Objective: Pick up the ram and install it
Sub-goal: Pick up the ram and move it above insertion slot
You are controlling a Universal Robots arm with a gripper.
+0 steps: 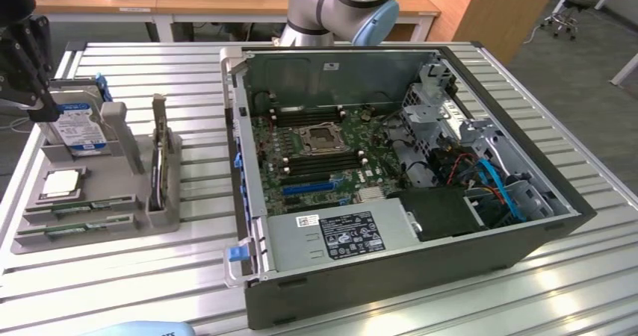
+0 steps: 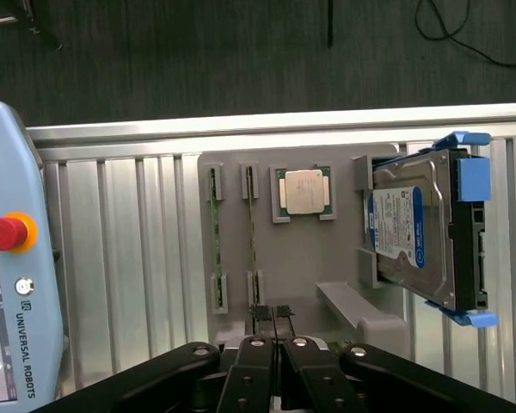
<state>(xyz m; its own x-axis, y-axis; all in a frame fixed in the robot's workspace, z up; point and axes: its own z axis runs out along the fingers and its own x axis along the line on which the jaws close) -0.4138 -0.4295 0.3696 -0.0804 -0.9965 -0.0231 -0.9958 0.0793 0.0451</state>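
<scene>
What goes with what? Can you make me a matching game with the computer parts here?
Things:
1. hard drive
2. processor chip
3. ram sticks
4. computer case

Clues:
A. open, with its insides showing
B. long, thin and green
C. has a blue label
D. square and silver

Pairs: 1-C, 2-D, 3-B, 4-A

ram [image 2: 252,241]: showing green, dark chips
hard drive [image 2: 413,228]: showing silver, blue label
processor [image 2: 304,190]: gleaming silver
worktop [image 2: 112,258]: showing grey stripes
</scene>
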